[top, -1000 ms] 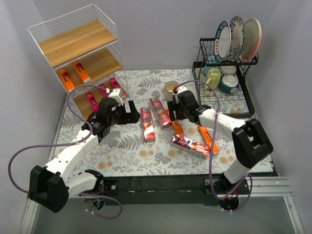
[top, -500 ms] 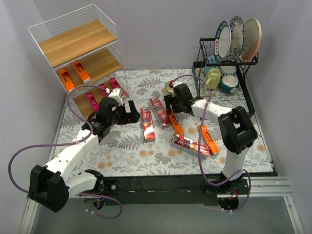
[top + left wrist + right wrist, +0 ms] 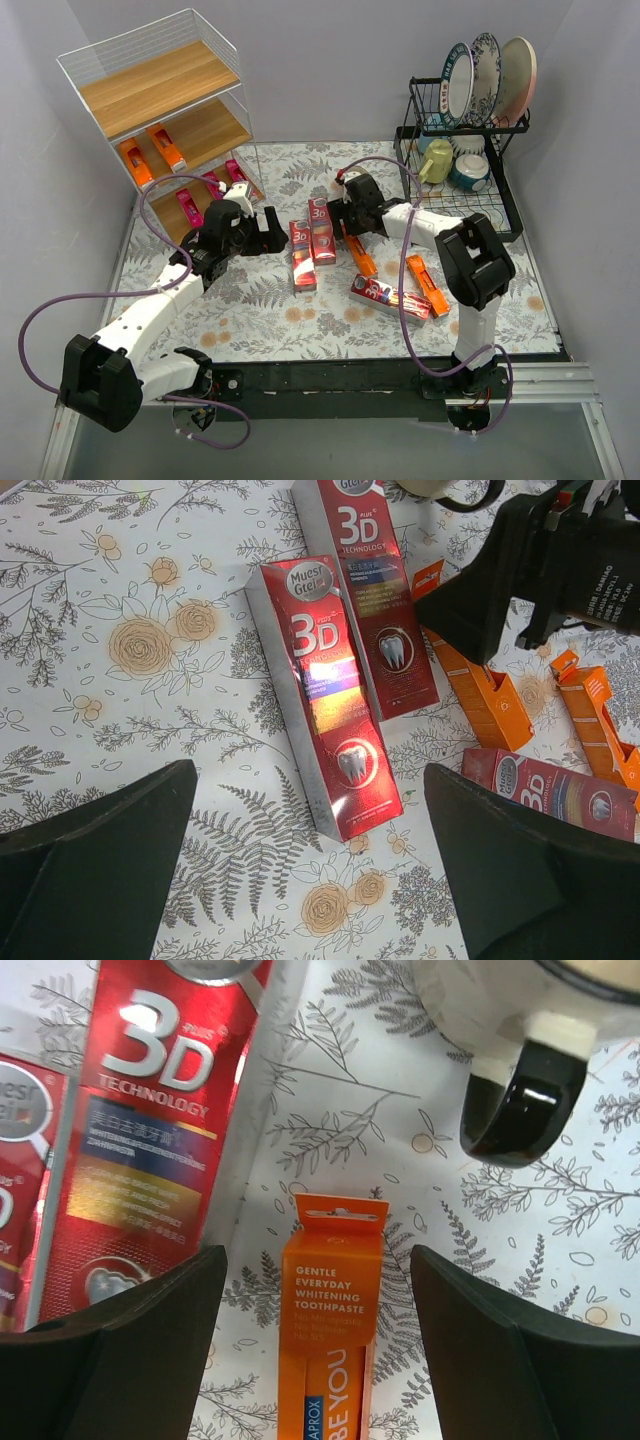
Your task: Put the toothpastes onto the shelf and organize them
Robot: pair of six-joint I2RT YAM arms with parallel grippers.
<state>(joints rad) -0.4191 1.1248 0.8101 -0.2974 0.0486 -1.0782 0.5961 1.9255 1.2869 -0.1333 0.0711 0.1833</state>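
the surface (image 3: 250, 310) is patterned white with grey ferns and tan flowers and is closed in by plain pale grey walls (image 3: 330, 60). a black wire dish rack (image 3: 470, 215) stands at the far right corner, with plates (image 3: 487, 75) upright along its top and cups (image 3: 450, 165) below them. a cream mug (image 3: 520, 1090) with a black handle sits just past the tabbed end of one carton.

the shelf (image 3: 160, 85) stands at the far left corner. it has a thin white wire frame with three light wooden boards. two orange cartons (image 3: 150, 155) lie on its middle board and pink cartons (image 3: 188, 205) on its bottom one.

the other toothpastes lie on the surface. the nearer red carton (image 3: 325, 695) and the farther red carton (image 3: 365, 590) lie lengthwise side by side. both are glossy dark red, with a white "3d" and a tooth picture. a third red carton (image 3: 390, 297) lies crosswise further right, with the last orange carton (image 3: 428, 285) just beside it. the slim orange carton (image 3: 330, 1300) reads "gentle everyday whitening toothpaste" and has a hang tab at its end.

the left fingers (image 3: 268, 232) are spread wide over the surface and hold nothing; the wrist view shows the nearer red carton between them. the right fingers (image 3: 338, 215) stand apart, one on each side of the slim orange carton's tabbed end. there is a gap on both sides, so they grip nothing.
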